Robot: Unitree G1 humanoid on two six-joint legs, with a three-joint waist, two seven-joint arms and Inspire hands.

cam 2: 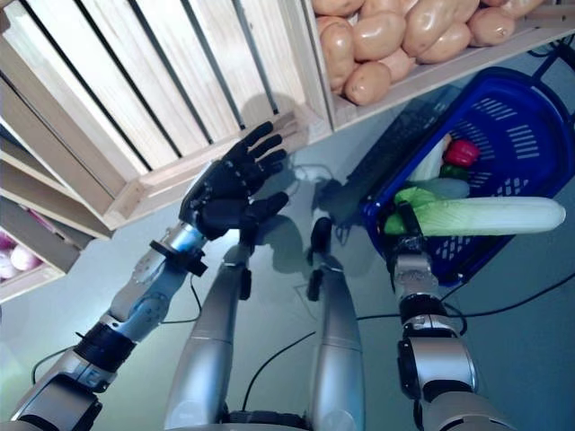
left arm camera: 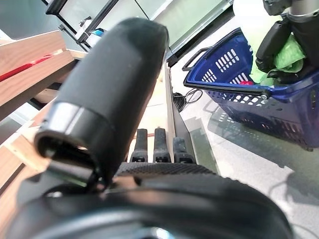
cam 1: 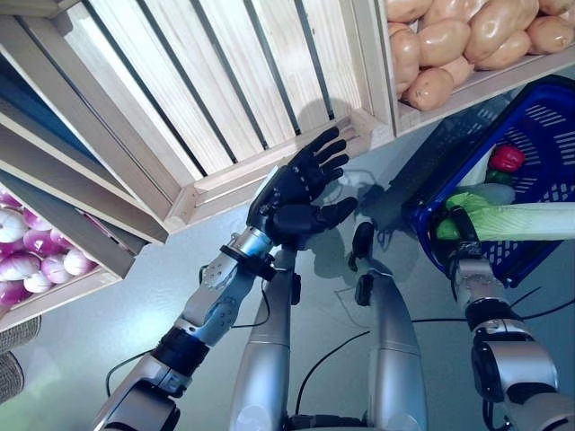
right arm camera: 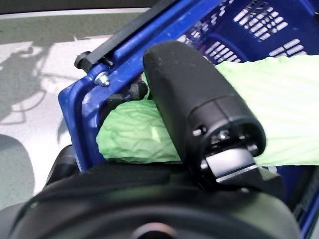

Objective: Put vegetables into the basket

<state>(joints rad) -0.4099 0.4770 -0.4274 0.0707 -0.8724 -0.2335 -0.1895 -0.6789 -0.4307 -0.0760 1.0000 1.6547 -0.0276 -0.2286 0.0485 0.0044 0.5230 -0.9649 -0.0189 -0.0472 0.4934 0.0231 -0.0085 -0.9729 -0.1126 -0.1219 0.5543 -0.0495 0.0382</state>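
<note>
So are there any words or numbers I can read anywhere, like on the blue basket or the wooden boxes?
None can be read.
Blue basket: no writing shows.
Wooden crates: bare slats, no labels.
Cabbage in the right hand: no sticker shows.
Left hand: no markings shown.

Cabbage (cam 2: 490,216) runs out of the left eye view's right edge; its leafy end is partly covered by the right hand (right arm camera: 199,107), whose fingers show inside the basket (cam 2: 503,135) rim. Red vegetable (cam 2: 462,152) and green one beside it look like peppers. Potatoes (cam 1: 467,36) and onions (cam 1: 36,256) cropped by frame edges.
</note>
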